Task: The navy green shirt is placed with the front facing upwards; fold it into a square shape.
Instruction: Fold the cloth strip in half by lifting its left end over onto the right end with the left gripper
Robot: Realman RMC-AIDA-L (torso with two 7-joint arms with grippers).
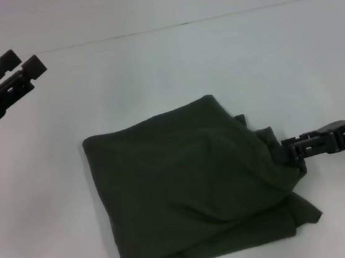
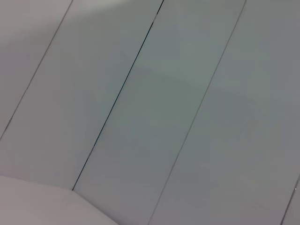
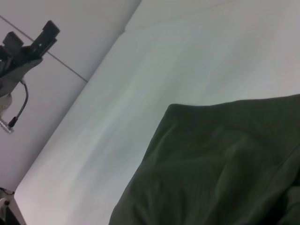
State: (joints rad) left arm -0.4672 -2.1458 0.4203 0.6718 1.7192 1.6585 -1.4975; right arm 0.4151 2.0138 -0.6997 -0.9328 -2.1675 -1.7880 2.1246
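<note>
The navy green shirt (image 1: 191,183) lies folded into a rough rectangle on the white table, plain green side up, with no lettering showing. Its right edge is bunched and drawn up toward my right gripper (image 1: 289,151), which comes in from the right and is open at that edge. The right wrist view shows the shirt (image 3: 220,164) from close by as creased green cloth. Far off at the table's back left, my left gripper (image 1: 23,64) hangs raised and open, holding nothing; it also appears small in the right wrist view (image 3: 30,42). The left wrist view shows none of the shirt.
The white table (image 1: 171,60) stretches bare behind and to the left of the shirt, with its back edge against a pale wall. The shirt's lower edge lies near the table's front. Pale panels (image 2: 154,117) with dark seams fill the left wrist view.
</note>
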